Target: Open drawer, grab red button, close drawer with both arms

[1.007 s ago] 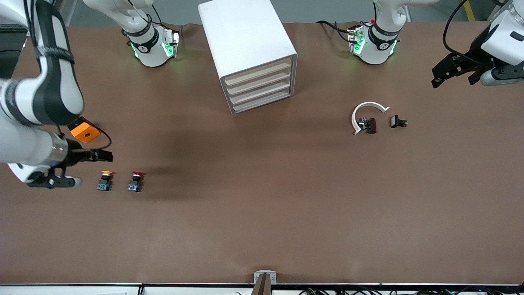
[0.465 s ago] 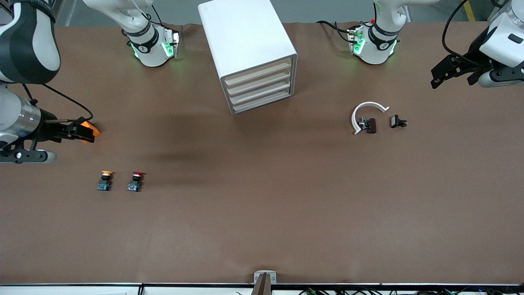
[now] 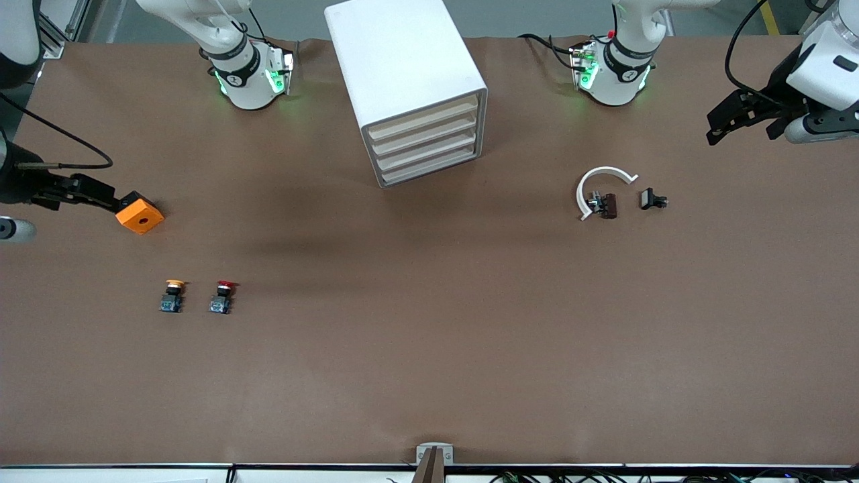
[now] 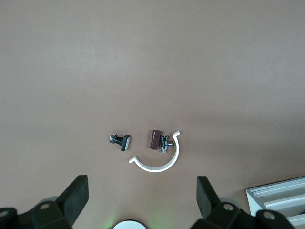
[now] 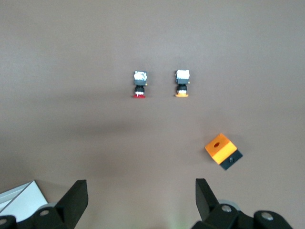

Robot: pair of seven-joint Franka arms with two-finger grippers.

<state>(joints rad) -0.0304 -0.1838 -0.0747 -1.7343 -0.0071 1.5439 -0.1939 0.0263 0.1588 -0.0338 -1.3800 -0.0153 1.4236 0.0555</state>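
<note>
The button (image 3: 222, 297) with the red cap lies on the brown table, also in the right wrist view as the button (image 5: 139, 85). The white drawer cabinet (image 3: 409, 87) stands between the arms' bases, its drawers (image 3: 424, 144) all pushed in. My right gripper (image 3: 94, 194) hangs open and empty at the right arm's end of the table, beside the orange cube (image 3: 139, 214); its wrist view shows the right gripper (image 5: 141, 200) with jaws wide apart. My left gripper (image 3: 741, 131) hovers open and empty at the left arm's end; in its wrist view the left gripper (image 4: 143, 200) holds nothing.
An orange-capped button (image 3: 172, 296) lies beside the red one, toward the right arm's end. A white C-shaped ring (image 3: 600, 188), a brown part (image 3: 607, 205) and a small black part (image 3: 652, 200) lie toward the left arm's end.
The right arm has drawn back from near the two buttons, out toward its end of the table, uncovering the orange cube. The left arm has barely moved.
</note>
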